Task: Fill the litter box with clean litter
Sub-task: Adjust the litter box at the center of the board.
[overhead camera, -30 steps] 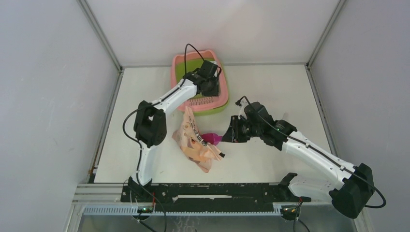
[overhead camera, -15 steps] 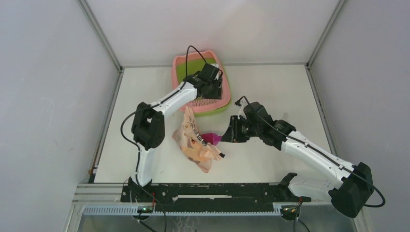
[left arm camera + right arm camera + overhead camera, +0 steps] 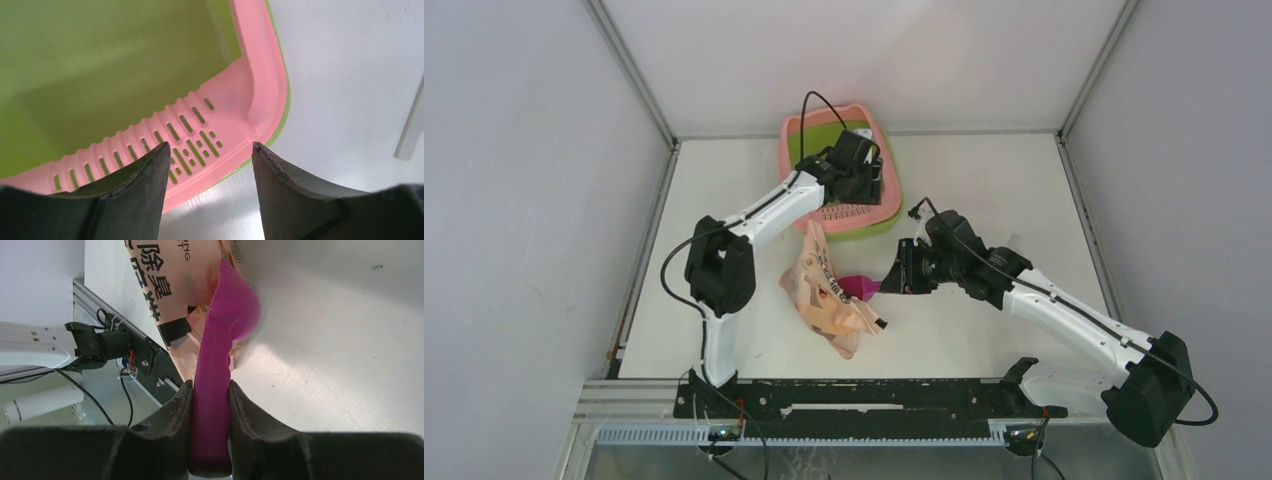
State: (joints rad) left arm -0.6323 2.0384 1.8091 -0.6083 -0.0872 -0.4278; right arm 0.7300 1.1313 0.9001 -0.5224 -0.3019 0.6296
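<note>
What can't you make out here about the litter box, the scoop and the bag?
- Litter box floor: in the top view the left gripper covers much of it. In the left wrist view it is cut off by the frame edges and blurred.
- Scoop bowl: in the right wrist view it is turned away against the bag, so what it holds is hidden.
- Bag print: cut off by the top edge, and too small from above.

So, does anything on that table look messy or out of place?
The printed bag lies crumpled on its side on the table instead of standing, with the magenta scoop against it. A few dark specks dot the table nearby, perhaps stray litter. The litter box basin shows no litter.
</note>
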